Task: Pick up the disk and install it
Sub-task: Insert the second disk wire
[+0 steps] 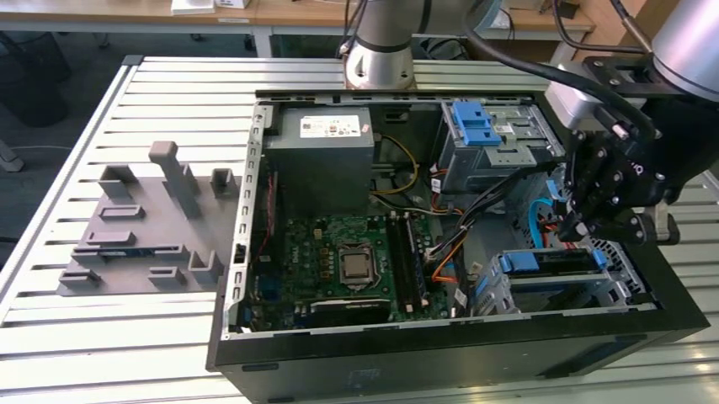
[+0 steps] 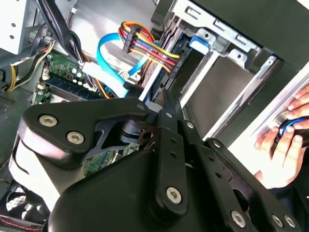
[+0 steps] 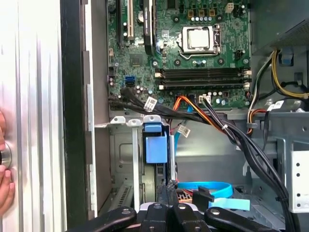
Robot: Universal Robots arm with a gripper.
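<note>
Disk (image 1: 545, 263) is seen seated in the lower drive cage (image 1: 612, 282), in the case corner at the exterior view's right. Its blue rail end (image 3: 155, 146) is set between the cage's metal uprights in the first wrist view. How deep it sits cannot be told.

The gripper (image 1: 575, 229) is held just above the cage's rim, apart from the disk. Its fingers (image 2: 167, 104) are pressed together, and nothing is seen pinched between them. In the first wrist view the gripper (image 3: 169, 186) is seen just over a flat blue cable (image 3: 212, 187).

Little room is left around the fingers. A bundle of black cables (image 3: 231, 133) is run close by on one side, and a coloured power plug (image 2: 145, 46) hangs near the cage mouth. The case wall (image 1: 674, 295) closes off the far side of the cage. More open space is found over the motherboard (image 1: 348, 261), between the cage and the power supply (image 1: 326, 147). The upper bay (image 1: 494, 139) stands beyond the gripper.

Outside the case wall, a hand (image 2: 285, 140) is rested on the table (image 1: 135, 337).
</note>
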